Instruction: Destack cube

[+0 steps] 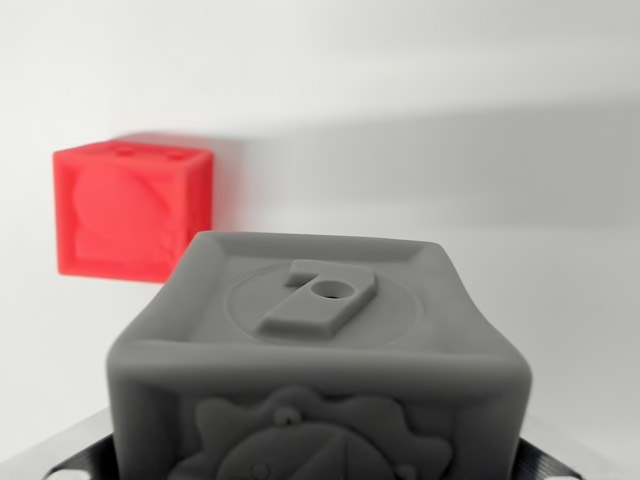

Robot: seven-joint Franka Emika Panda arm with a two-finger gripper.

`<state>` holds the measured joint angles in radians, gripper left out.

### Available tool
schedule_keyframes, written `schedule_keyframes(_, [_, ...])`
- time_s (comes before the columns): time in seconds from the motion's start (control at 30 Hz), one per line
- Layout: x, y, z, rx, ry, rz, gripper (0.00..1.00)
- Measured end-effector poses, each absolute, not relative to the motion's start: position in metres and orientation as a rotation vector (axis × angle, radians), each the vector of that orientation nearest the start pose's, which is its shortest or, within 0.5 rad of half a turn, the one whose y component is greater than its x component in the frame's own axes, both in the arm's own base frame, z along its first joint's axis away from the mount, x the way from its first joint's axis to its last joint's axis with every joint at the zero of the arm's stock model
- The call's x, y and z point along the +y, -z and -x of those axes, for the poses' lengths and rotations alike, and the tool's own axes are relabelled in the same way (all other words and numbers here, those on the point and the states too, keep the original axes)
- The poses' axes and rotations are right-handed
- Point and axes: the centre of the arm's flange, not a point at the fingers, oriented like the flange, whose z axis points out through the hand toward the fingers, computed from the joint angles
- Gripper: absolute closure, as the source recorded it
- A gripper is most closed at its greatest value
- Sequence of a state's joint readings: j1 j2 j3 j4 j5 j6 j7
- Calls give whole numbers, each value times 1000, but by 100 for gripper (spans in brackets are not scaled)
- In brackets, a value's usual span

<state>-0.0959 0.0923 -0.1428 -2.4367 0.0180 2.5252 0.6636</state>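
We see a grey cube (318, 360) filling the lower middle of the wrist view, sitting between our fingers, whose dark tips (75, 462) show only at the bottom corners. We cannot tell how wide the fingers stand or whether they press the cube. Its top face carries a raised tab with a hole. Beyond the fingers, toward the wrist view's left, a red cube (130, 210) rests apart on the white surface (520, 270).
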Motion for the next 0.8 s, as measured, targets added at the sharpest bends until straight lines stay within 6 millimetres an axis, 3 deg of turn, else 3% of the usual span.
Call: schedule_keyframes(0.8, [-159, -250, -466, 1342, -5, 2844, 100])
